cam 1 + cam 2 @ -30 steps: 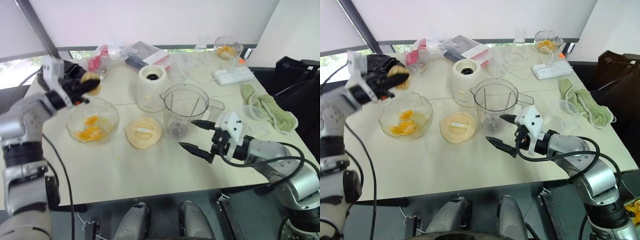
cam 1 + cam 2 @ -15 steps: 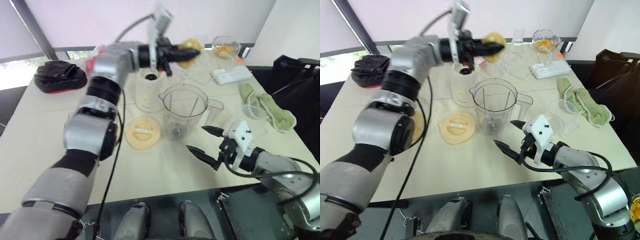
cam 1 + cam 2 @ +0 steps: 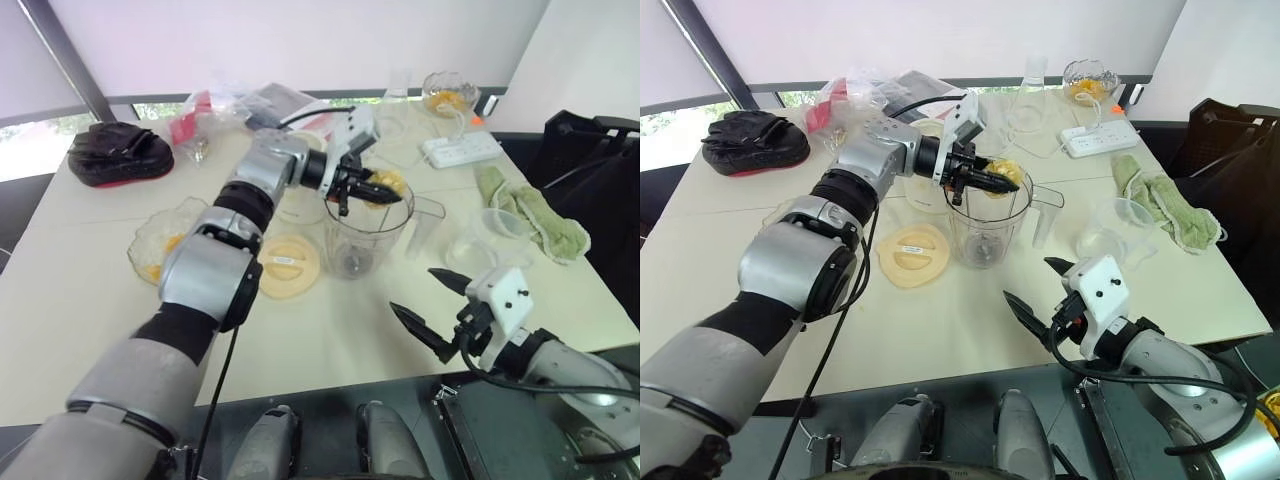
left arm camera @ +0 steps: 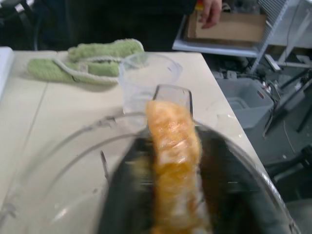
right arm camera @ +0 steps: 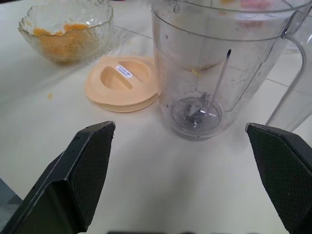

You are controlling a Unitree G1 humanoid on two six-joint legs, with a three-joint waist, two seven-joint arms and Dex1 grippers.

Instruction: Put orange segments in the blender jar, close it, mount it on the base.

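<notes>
The clear blender jar (image 3: 365, 228) stands upright mid-table, its blade (image 5: 199, 110) bare at the bottom. My left gripper (image 3: 378, 187) reaches across to the jar's mouth, shut on an orange segment (image 4: 173, 163) held just over the rim. More orange segments (image 5: 59, 41) lie in the wavy glass bowl (image 3: 148, 232) to the left. Behind the jar, the cream base (image 3: 297, 207) is partly hidden by my left arm. The pale-yellow lid (image 3: 286, 265) lies flat between bowl and jar. My right gripper (image 3: 432, 305) hangs open near the front edge, short of the jar, holding nothing.
A small clear cup (image 3: 482, 236) and a green cloth (image 3: 532, 216) lie right of the jar. At the back are a power strip (image 3: 462, 150), another glass bowl (image 3: 450, 94), plastic bags (image 3: 232, 105) and a black pad (image 3: 118, 150). A person's hand (image 4: 212, 11) shows beyond the table.
My left arm swung from above the bowl at the left across to the jar's mouth, carrying the orange segment. My right gripper drew back toward the front edge, still open.
</notes>
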